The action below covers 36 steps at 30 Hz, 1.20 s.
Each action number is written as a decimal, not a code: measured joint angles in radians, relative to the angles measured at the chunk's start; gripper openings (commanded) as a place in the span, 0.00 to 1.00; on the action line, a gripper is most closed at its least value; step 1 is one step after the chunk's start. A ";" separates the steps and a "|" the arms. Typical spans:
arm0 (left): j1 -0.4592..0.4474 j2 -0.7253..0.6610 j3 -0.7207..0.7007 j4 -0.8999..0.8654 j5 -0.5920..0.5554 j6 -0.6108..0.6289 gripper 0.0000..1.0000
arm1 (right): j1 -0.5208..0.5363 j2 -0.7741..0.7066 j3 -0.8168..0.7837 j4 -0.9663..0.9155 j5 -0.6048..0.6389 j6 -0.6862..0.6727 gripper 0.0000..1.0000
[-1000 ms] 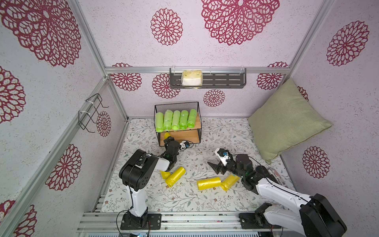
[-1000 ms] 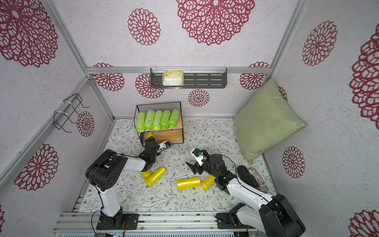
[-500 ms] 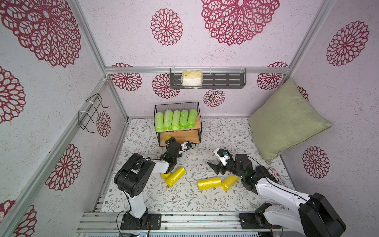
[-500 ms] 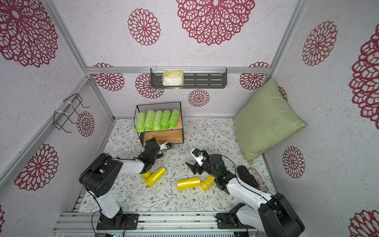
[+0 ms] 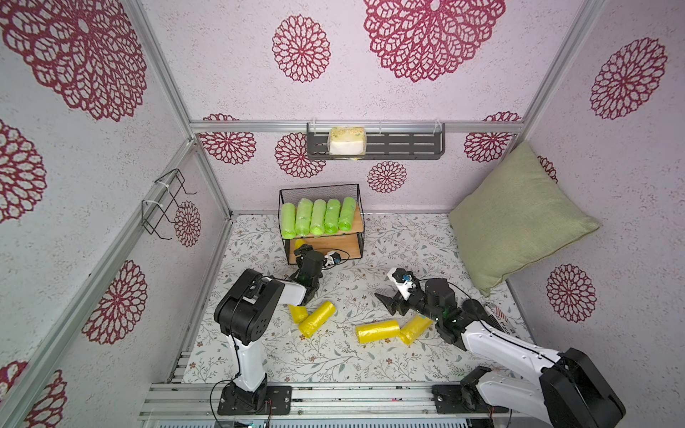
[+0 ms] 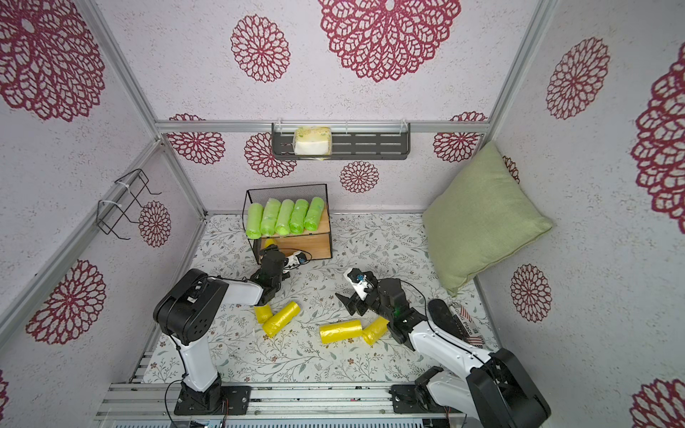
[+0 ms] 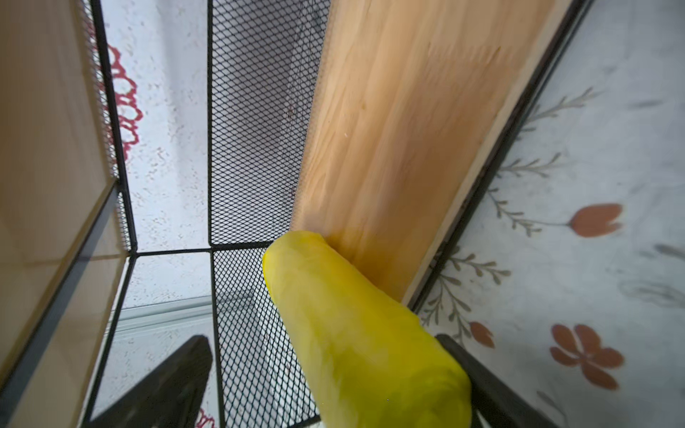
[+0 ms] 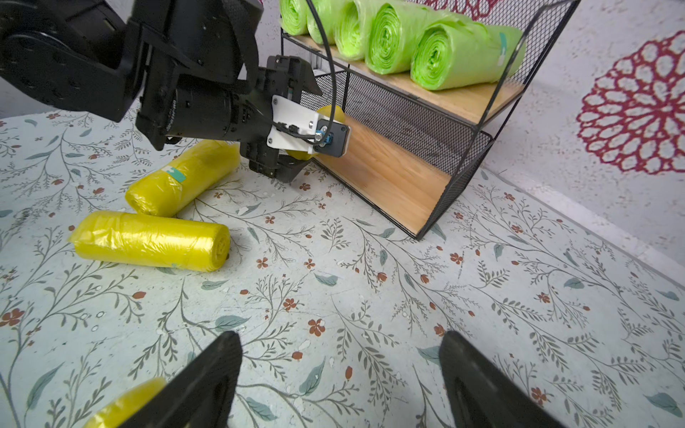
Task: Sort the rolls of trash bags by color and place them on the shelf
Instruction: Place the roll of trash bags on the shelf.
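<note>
Left wrist view has a yellow roll (image 7: 356,333) lying on the lower board (image 7: 389,129) of the shelf (image 5: 318,193), between the fingers (image 7: 166,381) of the left gripper (image 7: 321,339). These stand spread, one clear of the plastic, so nothing is pinched. Above that gripper, five green rolls (image 5: 318,216) fill the upper board (image 8: 463,100). Behind it four yellow rolls (image 5: 317,318) lie on the floor (image 8: 370,278), two near the right gripper (image 8: 340,335), likewise spread and empty. Step in hand, I judge: setting down the first yellow. Next calls for backing straight out without dragging it, then fetching another.
</note>
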State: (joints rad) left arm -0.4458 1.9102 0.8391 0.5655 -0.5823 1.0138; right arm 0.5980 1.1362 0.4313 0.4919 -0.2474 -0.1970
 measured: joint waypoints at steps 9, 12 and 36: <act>0.002 -0.009 -0.021 -0.047 0.060 -0.024 0.98 | 0.000 0.000 0.000 -0.004 0.000 0.007 0.88; 0.002 -0.026 -0.024 -0.095 0.105 -0.045 0.98 | 0.000 0.001 0.000 -0.004 0.000 0.008 0.88; -0.092 -0.282 -0.032 -0.302 0.251 -0.414 0.96 | 0.000 0.008 0.000 -0.003 0.000 0.017 0.88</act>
State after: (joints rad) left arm -0.5377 1.6283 0.8074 0.2634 -0.3309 0.6003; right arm 0.5980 1.1439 0.4313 0.4885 -0.2474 -0.1802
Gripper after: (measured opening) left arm 0.985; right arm 0.882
